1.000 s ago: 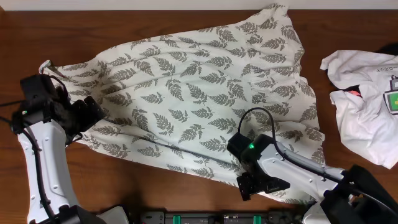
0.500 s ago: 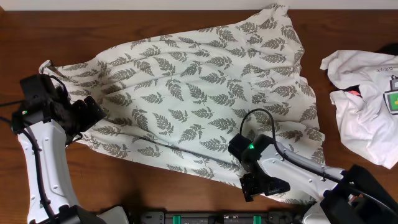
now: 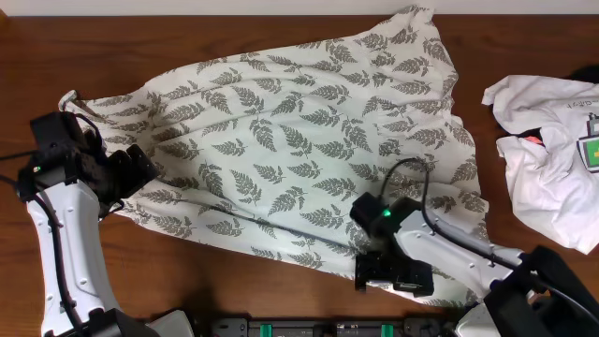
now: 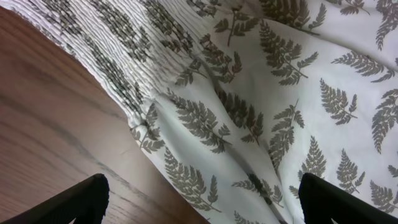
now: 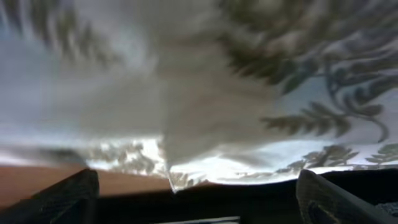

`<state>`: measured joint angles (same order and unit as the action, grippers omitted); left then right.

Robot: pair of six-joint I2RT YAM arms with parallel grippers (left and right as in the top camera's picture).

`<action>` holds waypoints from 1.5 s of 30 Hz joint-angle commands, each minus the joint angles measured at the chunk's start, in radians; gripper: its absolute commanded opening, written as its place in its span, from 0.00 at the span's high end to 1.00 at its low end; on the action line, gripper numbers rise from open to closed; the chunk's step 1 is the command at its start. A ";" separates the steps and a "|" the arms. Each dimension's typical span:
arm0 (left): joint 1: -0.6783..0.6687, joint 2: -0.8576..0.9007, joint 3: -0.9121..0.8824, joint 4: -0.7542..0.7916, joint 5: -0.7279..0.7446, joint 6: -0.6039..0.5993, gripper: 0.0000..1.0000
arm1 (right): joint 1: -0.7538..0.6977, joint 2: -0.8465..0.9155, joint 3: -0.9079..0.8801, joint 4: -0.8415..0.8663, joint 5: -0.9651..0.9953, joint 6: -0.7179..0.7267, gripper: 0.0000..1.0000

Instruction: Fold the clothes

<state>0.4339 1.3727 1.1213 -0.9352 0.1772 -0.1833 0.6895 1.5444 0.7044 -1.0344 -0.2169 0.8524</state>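
the right gripper (image 5: 199, 194) is already down at the near hem of the clothes (image 3: 299, 140), jaws wide open same as the left gripper (image 4: 208, 202), so nothing's grabbed yet

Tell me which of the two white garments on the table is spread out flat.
The fern-print garment, laid out wide across the middle. The plain white garment with the green-and-yellow tag lies crumpled at the right edge.

No words, numbers or brand marks can be read in any view. The small green-and-yellow tag (image 3: 592, 152) on the plain white garment (image 3: 547, 187), at the right edge of the overhead view, is too small to make out.
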 commanded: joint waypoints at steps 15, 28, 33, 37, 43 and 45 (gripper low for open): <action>0.000 -0.001 -0.005 0.001 -0.001 -0.010 0.02 | -0.438 -0.209 -0.011 -0.067 0.142 0.102 0.01; 0.000 -0.001 -0.005 0.002 -0.001 -0.010 0.02 | -0.676 -0.209 -0.179 0.011 0.112 0.081 0.01; 0.000 -0.001 -0.005 0.002 -0.001 -0.010 0.02 | -0.721 -0.209 -0.182 0.002 0.101 0.063 0.01; 0.000 -0.001 -0.005 0.002 -0.002 -0.010 0.02 | -0.721 -0.209 -0.191 -0.001 0.092 0.063 0.01; 0.000 -0.001 -0.005 0.001 -0.002 -0.013 0.02 | -0.721 -0.209 -0.200 0.007 0.084 0.063 0.67; 0.000 -0.001 -0.005 0.001 -0.002 -0.013 0.02 | -0.721 -0.209 -0.200 0.007 0.084 0.058 0.95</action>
<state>0.4339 1.3727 1.1213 -0.9337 0.1772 -0.1844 -0.0250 1.3403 0.5144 -1.0271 -0.1429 0.9131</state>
